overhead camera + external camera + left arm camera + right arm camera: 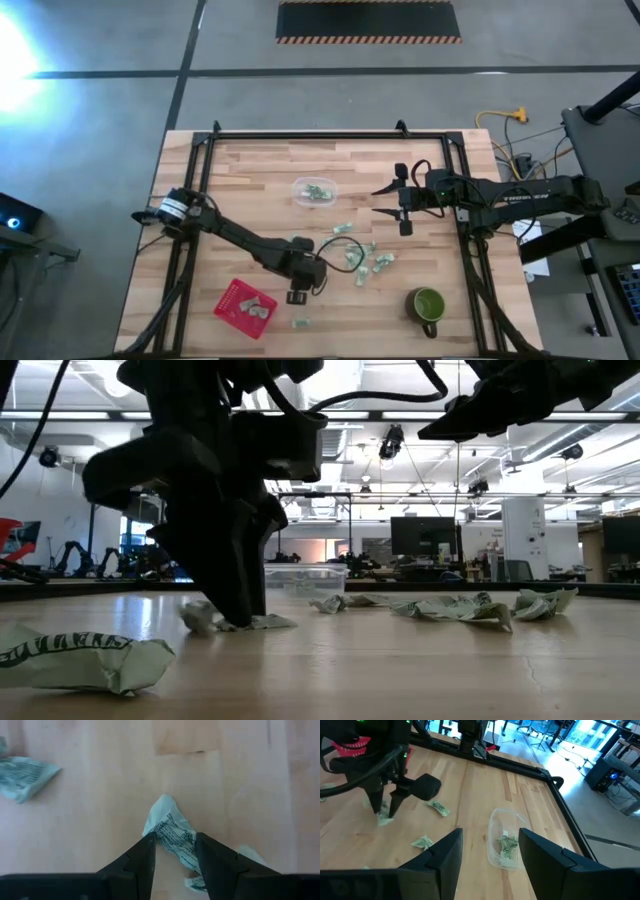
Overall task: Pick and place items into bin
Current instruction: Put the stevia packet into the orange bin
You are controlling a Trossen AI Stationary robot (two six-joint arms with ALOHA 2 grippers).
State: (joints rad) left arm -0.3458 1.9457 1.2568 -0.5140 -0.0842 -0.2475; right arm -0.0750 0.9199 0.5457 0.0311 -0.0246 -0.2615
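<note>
The left pincer (pixel 175 852) stands with its 2 fingers down on the bench (pixel 100 820), one on each side of a crumpled green-and-white wrapped piece (pixel 170 832). I judge it is placed so because this piece is the next one to lift; the fingers straddle it closely, but I cannot tell if they already press it. The piece lies flat on the wood, with 1 more wrapped piece (pixel 25 775) lying apart from it. In the low view the left arm comes down almost vertical, its fingertips at the bench surface beside the wrapper (pixel 262 622).

Seen from above, this arm reaches from the left side toward the near middle of the bench, its wrist bent downward. A red tray (pixel 244 308) with a few pieces in it sits just to its left, and a green mug (pixel 428 305) stands well to the right. A loose scatter of wrapped pieces (pixel 365 258) lies in the middle.

Farther back, the clear plastic bin (pixel 505 840) already holds some pieces. The right pincer (pixel 490 855) hovers above the bench near this bin, its fingers partly open and holding nothing, seemingly waiting.
</note>
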